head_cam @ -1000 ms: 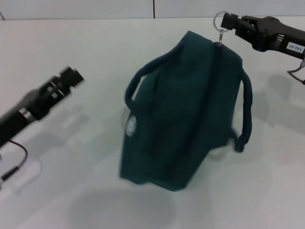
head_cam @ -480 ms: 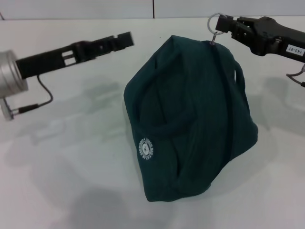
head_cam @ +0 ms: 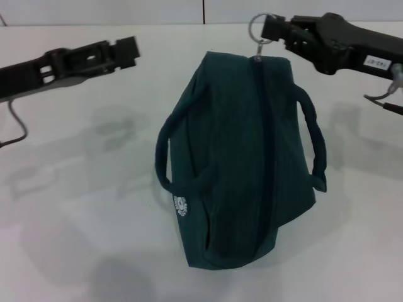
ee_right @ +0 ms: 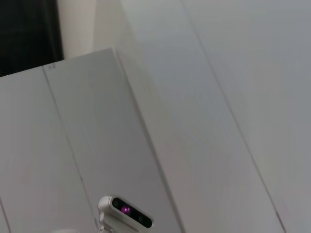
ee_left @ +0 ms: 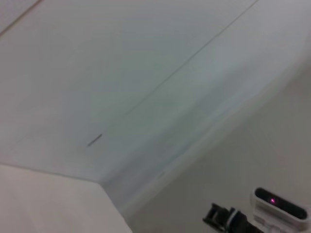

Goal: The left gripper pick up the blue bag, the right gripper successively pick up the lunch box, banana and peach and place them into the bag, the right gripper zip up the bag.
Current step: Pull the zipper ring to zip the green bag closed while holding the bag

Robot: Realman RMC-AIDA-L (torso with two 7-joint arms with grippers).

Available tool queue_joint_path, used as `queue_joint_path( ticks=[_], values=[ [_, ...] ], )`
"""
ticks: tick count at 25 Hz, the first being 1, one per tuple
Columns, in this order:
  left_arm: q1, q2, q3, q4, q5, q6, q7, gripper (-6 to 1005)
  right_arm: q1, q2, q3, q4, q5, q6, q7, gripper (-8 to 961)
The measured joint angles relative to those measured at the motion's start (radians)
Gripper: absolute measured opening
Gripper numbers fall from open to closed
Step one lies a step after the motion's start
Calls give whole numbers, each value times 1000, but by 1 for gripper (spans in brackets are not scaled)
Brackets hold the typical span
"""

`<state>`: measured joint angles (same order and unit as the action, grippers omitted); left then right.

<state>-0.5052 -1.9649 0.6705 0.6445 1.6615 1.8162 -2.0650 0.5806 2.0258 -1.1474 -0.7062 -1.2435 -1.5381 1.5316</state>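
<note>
The blue bag (head_cam: pixel 242 157) hangs by its zipper ring from the right gripper, above the white table (head_cam: pixel 82 207), with its top side turned towards me and the zipper (head_cam: pixel 267 145) running along the middle, closed as far as I can see. Its two loop handles (head_cam: pixel 313 135) fall to both sides, and the round white logo (head_cam: pixel 181 206) is on the near end. The lunch box, the banana and the peach are not visible; I judge they are already inside, because the bag looks full and rounded.

The right gripper (head_cam: pixel 272 28) is at the far end of the bag and its fingers are closed on the metal ring pull (head_cam: pixel 257 26), which stands up from the end of the zipper. The left gripper (head_cam: pixel 129 51) hangs above the table, well apart from the bag, holding nothing; whether its fingers are apart I cannot tell.

The bag is soft fabric and probably folds and shifts when the ring is pulled. It seems better to hold it by a handle or by the cloth beside the zipper, so it does not slide.
</note>
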Motion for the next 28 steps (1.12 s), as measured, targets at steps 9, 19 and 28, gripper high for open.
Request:
queue_joint_path(
  ticks=[9, 19, 28],
  values=[
    [47, -6, 1, 58, 4, 65, -59, 866, -73, 2, -112, -119, 60, 51, -10, 19],
    [29, -15, 66, 60, 1, 72, -60, 855, -165, -7, -135, -182, 92, 124, -41, 20],
    [-6, -16, 137, 61, 2, 89, -61, 844, -176, -4, -142, -179, 94, 138, -55, 20]
  ],
)
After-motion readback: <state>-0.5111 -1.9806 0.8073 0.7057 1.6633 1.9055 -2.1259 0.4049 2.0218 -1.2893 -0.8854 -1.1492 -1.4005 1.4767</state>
